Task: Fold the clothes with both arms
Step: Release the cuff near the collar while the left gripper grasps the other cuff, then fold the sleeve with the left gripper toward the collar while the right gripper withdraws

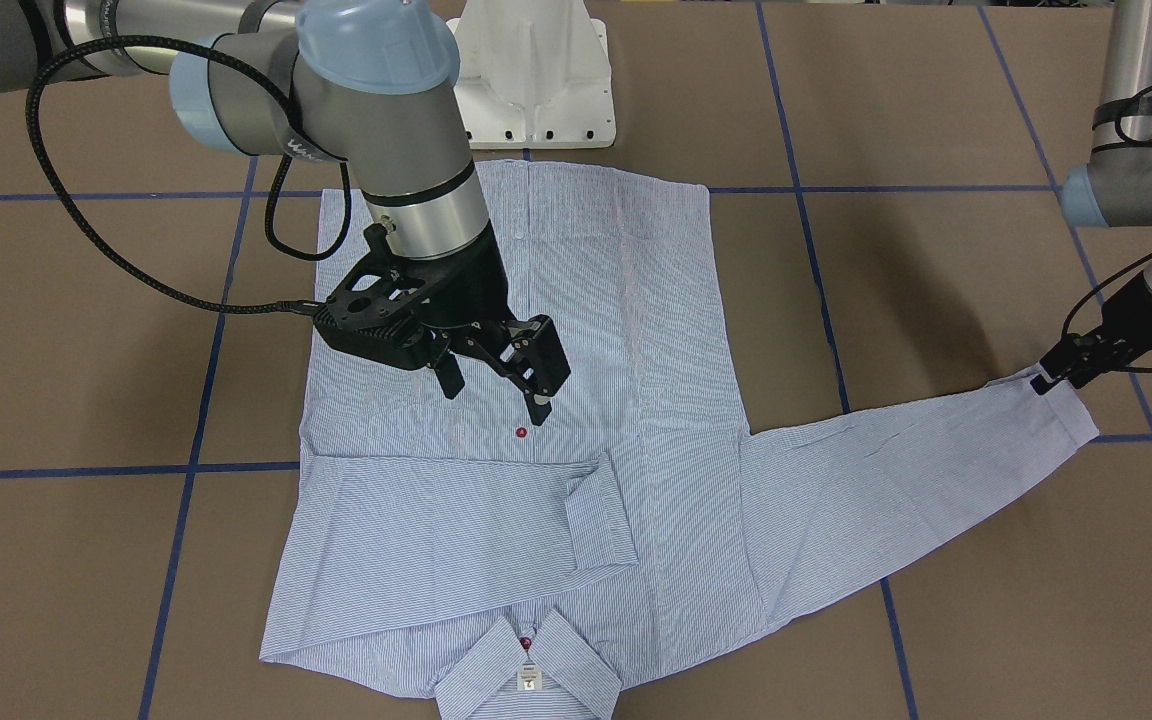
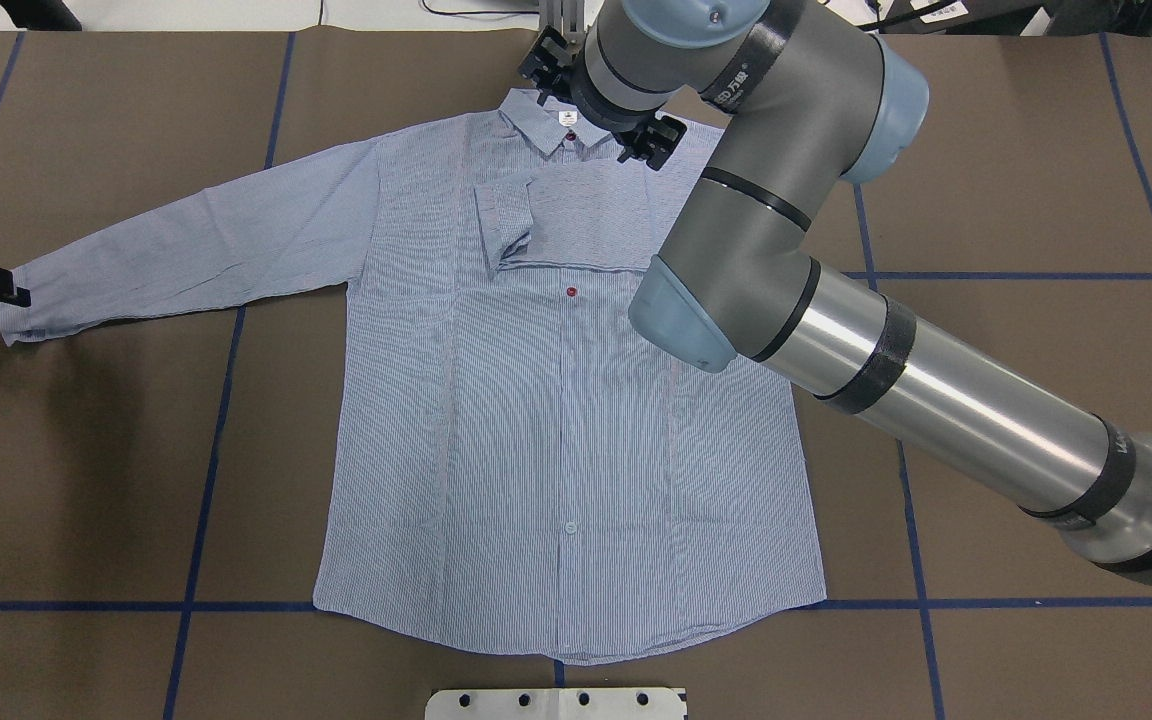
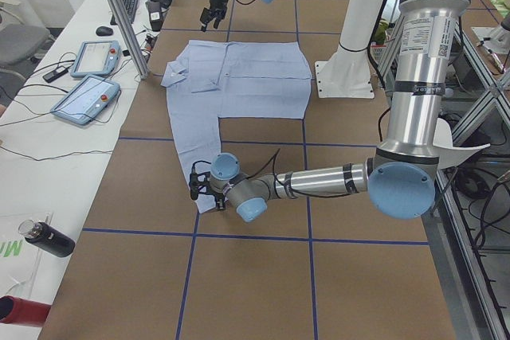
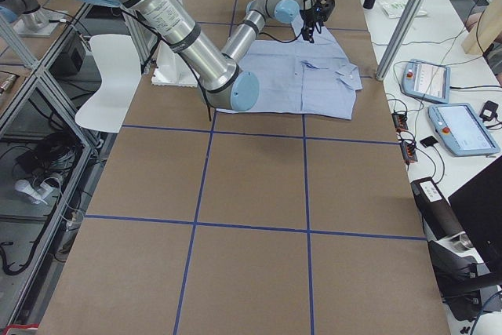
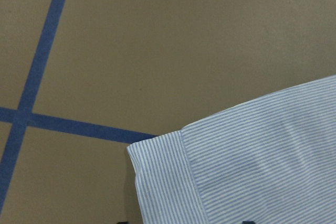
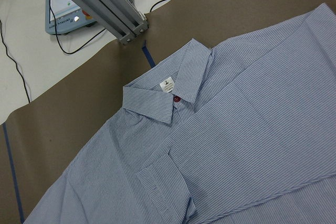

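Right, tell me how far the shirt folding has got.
Done: the striped shirt lies flat and buttoned, and the folded sleeve on the robot's right lies across its chest. In hand: the left gripper is at the cuff of the outstretched sleeve; it is still partly open, closing. The right gripper hangs open above the chest. Left: that sleeve, then probably the body folds.

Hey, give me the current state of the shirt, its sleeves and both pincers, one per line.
shirt: lying flat, front up, buttoned.
folded sleeve: laid across the chest.
other sleeve: stretched straight out sideways.
left pincer: at that sleeve's cuff; partly open, closing.
right pincer: open, empty, above the shirt front.
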You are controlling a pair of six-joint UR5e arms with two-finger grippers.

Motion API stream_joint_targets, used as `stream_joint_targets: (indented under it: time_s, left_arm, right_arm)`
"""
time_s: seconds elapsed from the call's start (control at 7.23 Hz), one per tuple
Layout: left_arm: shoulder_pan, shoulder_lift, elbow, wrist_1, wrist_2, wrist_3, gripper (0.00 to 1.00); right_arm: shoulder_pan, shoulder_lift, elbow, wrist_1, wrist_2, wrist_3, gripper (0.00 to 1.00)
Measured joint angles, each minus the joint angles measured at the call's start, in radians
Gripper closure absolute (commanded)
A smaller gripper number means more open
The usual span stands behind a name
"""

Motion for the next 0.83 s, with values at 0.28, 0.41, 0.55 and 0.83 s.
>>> stream_joint_targets:
  time_s: [0.28, 0.41, 0.55, 0.83]
  left_arm:
    - [0.003, 0.005, -0.003, -0.008, 0.000, -0.004, 1.00]
    - [0.003, 0.006, -0.004, -0.008, 0.000, -0.005, 1.00]
    - [0.002, 0.007, -0.009, -0.008, -0.004, -0.006, 1.00]
    - [0.000, 0.003, -0.048, 0.007, -0.093, -0.027, 1.00]
  right_arm:
    - [-0.001, 0.000, 0.001, 0.000, 0.000, 0.002, 0.01]
    - [-0.002, 0.001, 0.001, 0.000, 0.000, 0.004, 0.01]
    - [-0.002, 0.001, 0.001, 0.001, 0.000, 0.006, 0.01]
    - [-0.003, -0.003, -0.001, 0.001, 0.000, 0.004, 0.01]
